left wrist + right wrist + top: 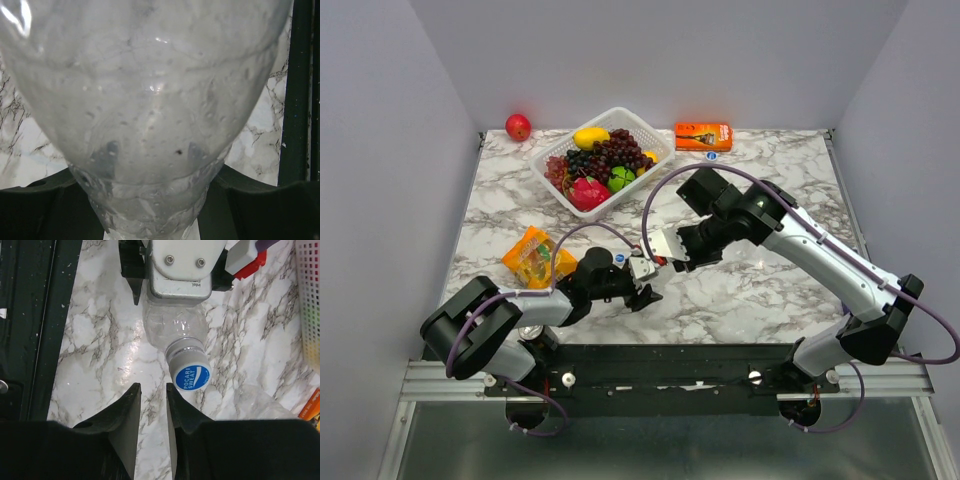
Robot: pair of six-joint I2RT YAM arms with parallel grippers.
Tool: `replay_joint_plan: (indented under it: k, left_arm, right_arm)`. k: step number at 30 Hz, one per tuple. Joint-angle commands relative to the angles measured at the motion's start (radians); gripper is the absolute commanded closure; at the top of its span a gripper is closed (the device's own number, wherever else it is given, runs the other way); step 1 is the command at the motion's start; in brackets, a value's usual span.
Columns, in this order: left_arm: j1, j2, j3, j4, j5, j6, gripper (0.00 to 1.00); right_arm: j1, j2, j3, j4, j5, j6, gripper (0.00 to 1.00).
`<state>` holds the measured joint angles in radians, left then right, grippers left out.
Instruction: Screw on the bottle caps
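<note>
Your left tool (176, 290) is clamped on a small clear plastic bottle (170, 327) over the marbled tabletop (100, 340), its round blue white-lettered cap (192, 376) seated on the neck. Your right tool (152, 390) sits slightly open, empty, just beside that cap, so tightening looks in hand: open wider, centre on the cap, twist. A white mesh basket (310, 290) and black front rail (30, 315) bound your working room.
</note>
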<state>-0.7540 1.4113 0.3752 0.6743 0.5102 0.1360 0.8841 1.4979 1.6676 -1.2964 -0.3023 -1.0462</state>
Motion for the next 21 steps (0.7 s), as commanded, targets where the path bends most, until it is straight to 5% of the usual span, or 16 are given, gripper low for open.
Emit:
replay_joint_plan:
  k: [1, 15, 21]
  left_arm:
    - [0.002, -0.026, 0.010, 0.107, 0.028, 0.000, 1.00]
    - [0.001, -0.034, 0.008, 0.041, 0.025, 0.054, 1.00]
    - [0.001, -0.032, 0.039, -0.084, 0.083, 0.175, 1.00]
  right_arm:
    - [0.007, 0.002, -0.019, -0.007, 0.015, 0.063, 0.66]
    - [0.006, -0.065, -0.012, -0.061, 0.143, 0.084, 0.65]
    - [0.007, -0.064, 0.027, 0.009, 0.141, 0.046, 0.43]
